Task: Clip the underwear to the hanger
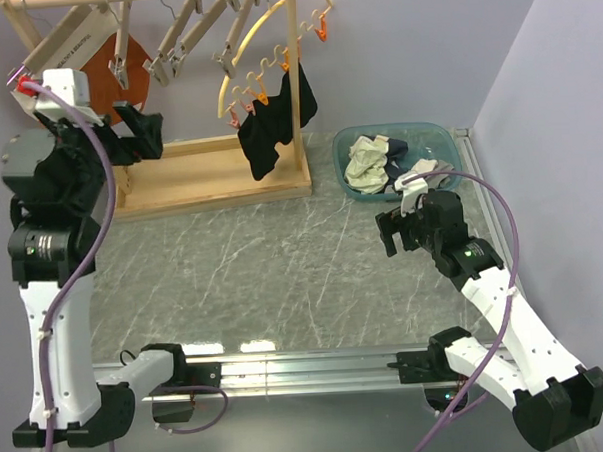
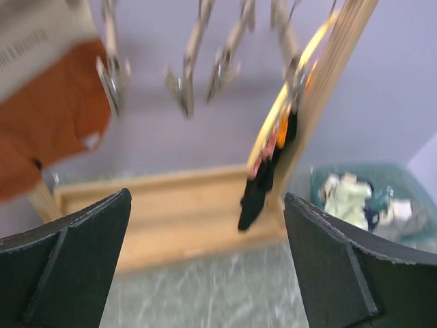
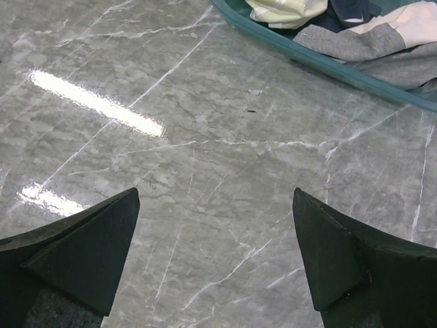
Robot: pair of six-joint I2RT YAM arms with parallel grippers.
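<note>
A rounded rust-orange object hangs just up and left of the left tool (image 1: 145, 131). That tool is raised off the desk (image 1: 263, 268), its jaws spread wide with nothing between them. Ahead of it and above, a row of light-wood hangers dangles tilted from the top rod of the rack (image 1: 219, 175). The hanger (image 1: 185, 33) a little to its right looks free, its metal clips (image 2: 181, 92) hanging bare. Further right of that tool are the yellow hoop (image 1: 274, 47) with orange pegs and the black garment (image 1: 272, 132) pegged to it. Neither belongs to this job.

The underwear (image 1: 364, 165) lies crumpled in the teal basin (image 3: 321, 60), well to the right of the left tool. It sits just beyond the right tool (image 1: 400, 230) and slightly to its left, bunched against dark and grey cloth (image 3: 369, 41). The right tool hovers low over bare desk short of the basin's near rim, jaws released and empty.

The step in hand appears to be fetching the pale briefs, and the right tool is the one placed for it. It would do well to go forward over the rim and come down on the pale cloth alone. A pinch at an edge, the waistband if it can be found, should let the piece hang flat rather than bunched. The risk is catching the neighbouring grey fabric along with it. The left tool is best placed by the free hanger, ready to steady it or press a clip.
</note>
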